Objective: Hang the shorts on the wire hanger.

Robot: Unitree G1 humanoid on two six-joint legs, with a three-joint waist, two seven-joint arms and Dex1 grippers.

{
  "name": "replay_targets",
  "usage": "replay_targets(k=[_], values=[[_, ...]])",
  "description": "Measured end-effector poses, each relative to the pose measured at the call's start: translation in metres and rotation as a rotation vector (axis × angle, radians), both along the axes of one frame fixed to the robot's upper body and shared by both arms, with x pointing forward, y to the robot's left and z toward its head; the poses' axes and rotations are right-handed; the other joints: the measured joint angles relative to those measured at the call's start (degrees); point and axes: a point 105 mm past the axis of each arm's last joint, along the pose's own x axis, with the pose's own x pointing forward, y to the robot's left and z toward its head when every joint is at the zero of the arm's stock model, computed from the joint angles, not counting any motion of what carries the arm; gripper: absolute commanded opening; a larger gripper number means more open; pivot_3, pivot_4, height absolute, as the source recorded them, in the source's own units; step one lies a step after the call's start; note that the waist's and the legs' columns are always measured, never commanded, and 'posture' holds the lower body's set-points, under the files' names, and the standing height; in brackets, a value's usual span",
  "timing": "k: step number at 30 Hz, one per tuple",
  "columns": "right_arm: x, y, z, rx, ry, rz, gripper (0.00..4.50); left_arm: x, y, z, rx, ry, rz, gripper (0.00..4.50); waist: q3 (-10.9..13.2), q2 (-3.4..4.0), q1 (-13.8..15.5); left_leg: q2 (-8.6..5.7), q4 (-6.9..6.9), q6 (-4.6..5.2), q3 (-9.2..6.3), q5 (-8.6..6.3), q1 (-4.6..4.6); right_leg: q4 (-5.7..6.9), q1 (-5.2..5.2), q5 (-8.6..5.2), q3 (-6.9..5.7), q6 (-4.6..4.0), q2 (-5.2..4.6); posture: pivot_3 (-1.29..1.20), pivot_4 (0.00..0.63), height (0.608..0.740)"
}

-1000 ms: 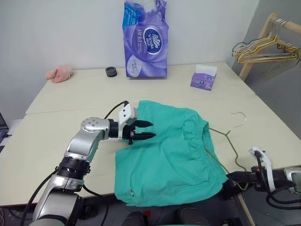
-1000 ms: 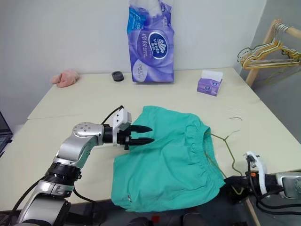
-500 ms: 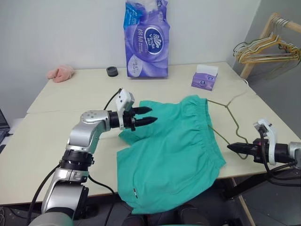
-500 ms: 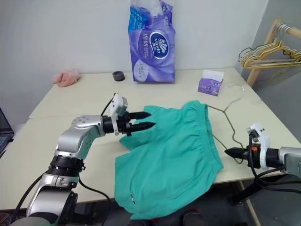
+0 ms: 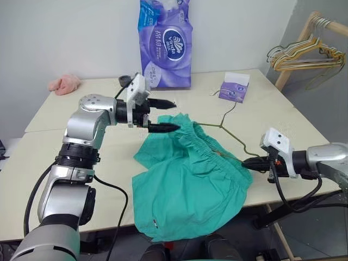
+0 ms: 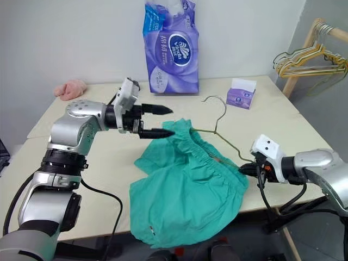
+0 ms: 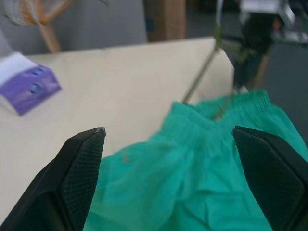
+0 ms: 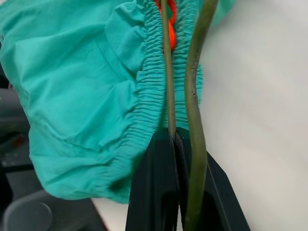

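1. Left eye view: left gripper point(image 5: 161, 115) hangs over the table point(image 5: 49, 157), fingers spread wide, nothing between them, lower tip just at the raised edge of the teal shorts point(image 5: 190, 187). Right gripper point(image 5: 254, 162) is pinched shut on the wire hanger point(image 5: 231, 137). Waistband end lifted off the table; legs droop over the near edge. Looks partly threaded, not hung yet: shorts need settling on the hanger, then lifting clear.
2. Right eye view: same scene. Hook of the hanger stands clear above the shorts. Purple tissue pack point(image 6: 171, 48), small tissue box point(image 6: 241, 93), pink cloth point(image 6: 69, 88) on the far side; hanger rack point(image 6: 309, 54) beyond the table.
3. Left wrist view: both fingertips point(image 7: 82, 166) well apart, shorts below; hanger wire enters the waistband opening, as the head views show too.
4. Right wrist view: jaws clamped on two olive wires lying along the gathered waistband; orange bit inside, can't identify.
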Motion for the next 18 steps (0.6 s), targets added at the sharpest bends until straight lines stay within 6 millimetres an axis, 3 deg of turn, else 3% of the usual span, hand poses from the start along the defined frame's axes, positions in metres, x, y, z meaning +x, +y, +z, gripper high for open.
replay_targets(k=[6, 18], values=[[-0.002, 0.011, 0.006, -0.039, -0.063, 0.08, 0.0, -0.003, 0.004, -0.02, 0.151, -0.047, -0.076, 4.48, -0.01, 0.02, 0.03, 0.0, 0.02, 0.0, -0.07, 0.0, -0.03, 0.02, -0.01, 0.05, -0.06, -0.09, -0.01, -0.17, 0.038, 0.74], [-0.007, 0.025, 0.013, -0.063, -0.115, 0.149, 0.0, -0.005, -0.003, -0.05, 0.22, -0.059, -0.122, 4.48, -0.01, 0.02, -0.02, -0.01, 0.08, 0.0, -0.1, 0.0, -0.05, 0.09, -0.01, 0.14, -0.09, -0.23, -0.04, -0.18, 0.039, 0.74]])
